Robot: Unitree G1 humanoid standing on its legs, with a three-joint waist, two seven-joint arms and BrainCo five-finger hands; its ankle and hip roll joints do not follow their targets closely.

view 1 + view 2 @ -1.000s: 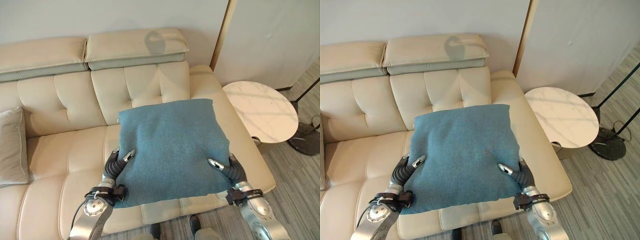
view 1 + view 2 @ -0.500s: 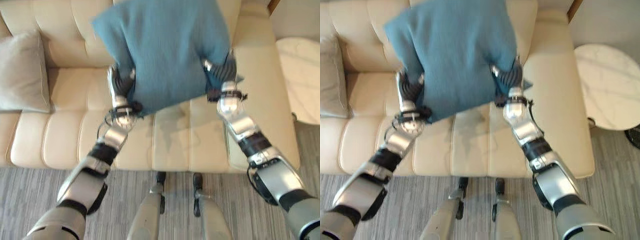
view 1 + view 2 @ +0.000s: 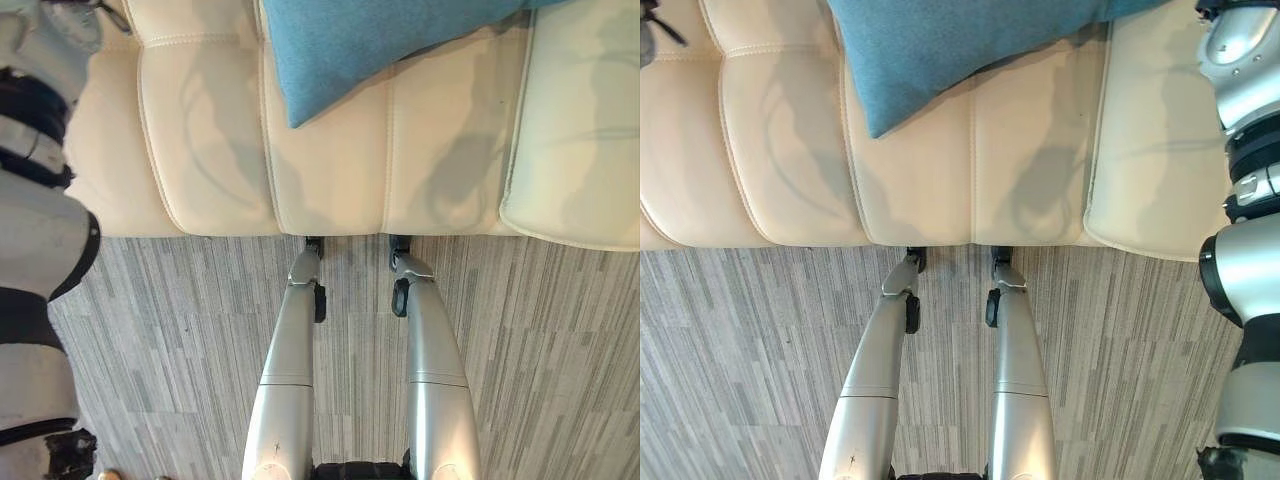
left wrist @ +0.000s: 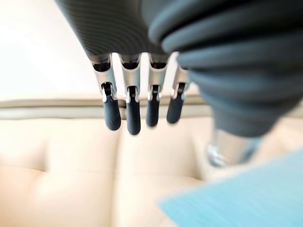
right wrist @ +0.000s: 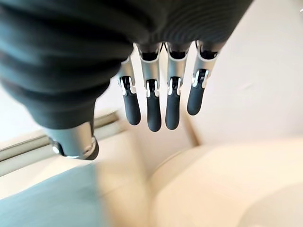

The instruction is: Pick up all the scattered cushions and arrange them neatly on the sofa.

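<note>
The blue cushion point(image 3: 370, 40) lies on the seat of the cream sofa point(image 3: 200, 150), one corner pointing toward the seat's front edge. In the left wrist view my left hand point(image 4: 133, 113) is open, fingers straight and holding nothing, with the cushion point(image 4: 246, 198) off to one side below it and the sofa's backrest beyond. My right hand point(image 5: 154, 111) is open too, fingers straight and empty, hovering beside the cushion point(image 5: 42, 203) near the sofa's arm. Neither hand touches the cushion.
Grey striped carpet point(image 3: 150, 330) runs along the sofa's front edge. The sofa's right end section point(image 3: 1150, 150) sits beside the seat, with my right arm over it.
The camera has tilted down toward the floor. Both hands have let go of the blue cushion, which now rests on the seat.
</note>
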